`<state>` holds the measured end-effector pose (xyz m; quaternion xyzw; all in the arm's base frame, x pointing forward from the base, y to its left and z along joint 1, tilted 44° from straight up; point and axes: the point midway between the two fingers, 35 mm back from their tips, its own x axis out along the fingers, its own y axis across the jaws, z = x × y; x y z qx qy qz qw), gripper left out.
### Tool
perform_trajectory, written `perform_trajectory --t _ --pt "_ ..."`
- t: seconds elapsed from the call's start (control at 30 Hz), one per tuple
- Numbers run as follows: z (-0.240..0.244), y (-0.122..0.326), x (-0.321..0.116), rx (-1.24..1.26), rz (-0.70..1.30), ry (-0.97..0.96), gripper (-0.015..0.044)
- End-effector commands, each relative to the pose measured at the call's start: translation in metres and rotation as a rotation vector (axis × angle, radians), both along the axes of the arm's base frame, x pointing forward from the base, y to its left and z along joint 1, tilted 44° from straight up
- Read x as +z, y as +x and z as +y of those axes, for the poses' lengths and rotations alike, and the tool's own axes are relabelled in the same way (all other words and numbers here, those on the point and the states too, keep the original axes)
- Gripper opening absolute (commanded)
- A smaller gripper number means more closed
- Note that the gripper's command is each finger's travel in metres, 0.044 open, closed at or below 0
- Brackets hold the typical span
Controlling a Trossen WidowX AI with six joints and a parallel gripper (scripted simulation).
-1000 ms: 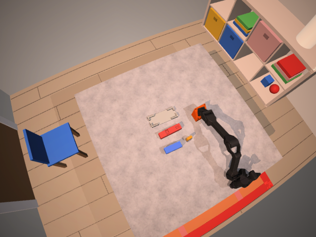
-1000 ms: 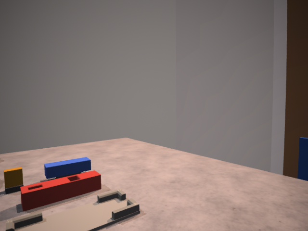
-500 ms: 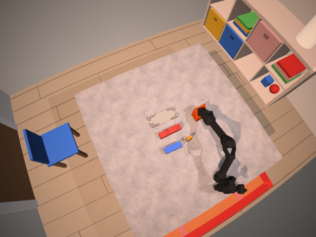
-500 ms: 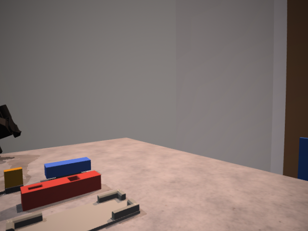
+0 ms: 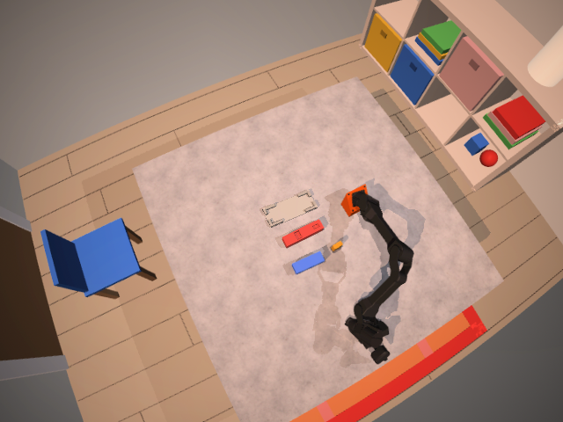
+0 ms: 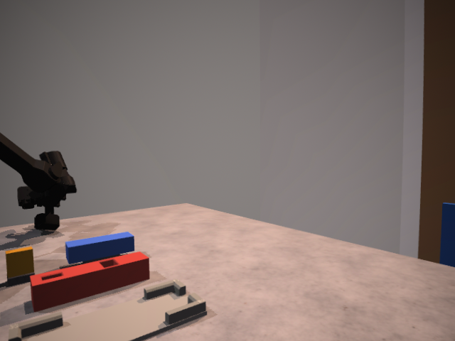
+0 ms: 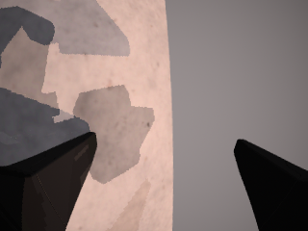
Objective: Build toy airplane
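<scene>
The beige jig (image 5: 290, 209) (image 6: 110, 322) lies on the mat, its cradle empty. The red fuselage (image 5: 307, 232) (image 6: 92, 284) lies beside it, parallel to it, with two bare sockets on top. The blue wing (image 5: 308, 263) (image 6: 101, 251) lies on the fuselage's far side from the jig. The small orange tail fin (image 5: 336, 246) (image 6: 20, 263) stands upright near the wing's end, toward the robot's base. My gripper (image 7: 168, 144) is open and empty, well away from all parts, toward the mat's red and orange edge. The tabs are hidden.
The orange robot base (image 5: 350, 204) stands right of the jig. A red and orange strip (image 5: 377, 395) borders the mat (image 5: 218, 181) at the bottom. A blue chair (image 5: 106, 256) is at left and a cubby shelf (image 5: 443, 115) at upper right.
</scene>
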<state>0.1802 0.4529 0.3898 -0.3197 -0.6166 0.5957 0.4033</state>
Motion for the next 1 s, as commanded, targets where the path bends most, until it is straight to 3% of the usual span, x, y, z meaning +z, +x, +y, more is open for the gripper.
perform_trajectory --t 0.0,0.3,0.53,0.73,0.97 --pt "-0.015 0.050 -0.025 -0.131 0.154 -0.127 0.0440" --pt "-0.087 0.160 -0.103 -0.465 0.599 -0.416 0.0440" --pt "-0.170 0.212 -0.181 -0.713 1.042 -0.625 0.0440" --pt "-0.254 0.222 -0.245 -0.908 1.480 -0.768 0.0440" --pt "-0.351 0.192 -0.304 -1.074 2.053 -0.889 0.0440"
